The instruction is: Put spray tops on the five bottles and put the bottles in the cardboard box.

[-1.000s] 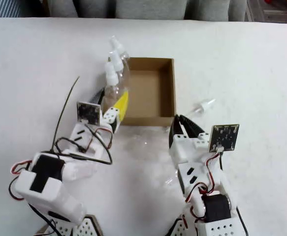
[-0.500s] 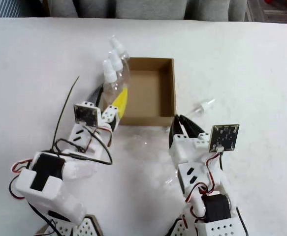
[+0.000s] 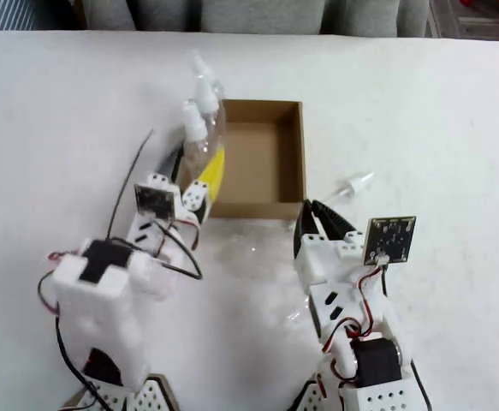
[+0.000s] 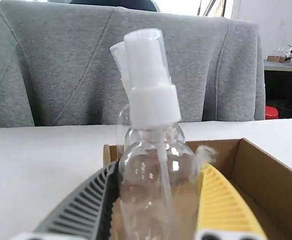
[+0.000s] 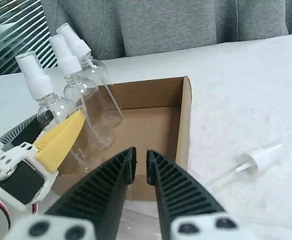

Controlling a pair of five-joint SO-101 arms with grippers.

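Left gripper (image 3: 193,167) clamped on a capped bottle (image 5: 53,109) at the left wall of the cardboard box (image 3: 299,154), two more bottles (image 5: 98,90) just beyond it. Right gripper (image 5: 140,160), jaws almost together and empty, beside the box's near wall; a loose spray top (image 3: 354,183) lies to the right of the box.

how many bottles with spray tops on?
3, along the left edge of the cardboard box: held bottle in the left claw, two bottles beyond it. Others may be hidden.

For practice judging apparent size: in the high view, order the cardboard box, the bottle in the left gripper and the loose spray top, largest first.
1. cardboard box
2. bottle in the left gripper; standing nearer the camera may enlarge it slightly
3. loose spray top, clearly smallest
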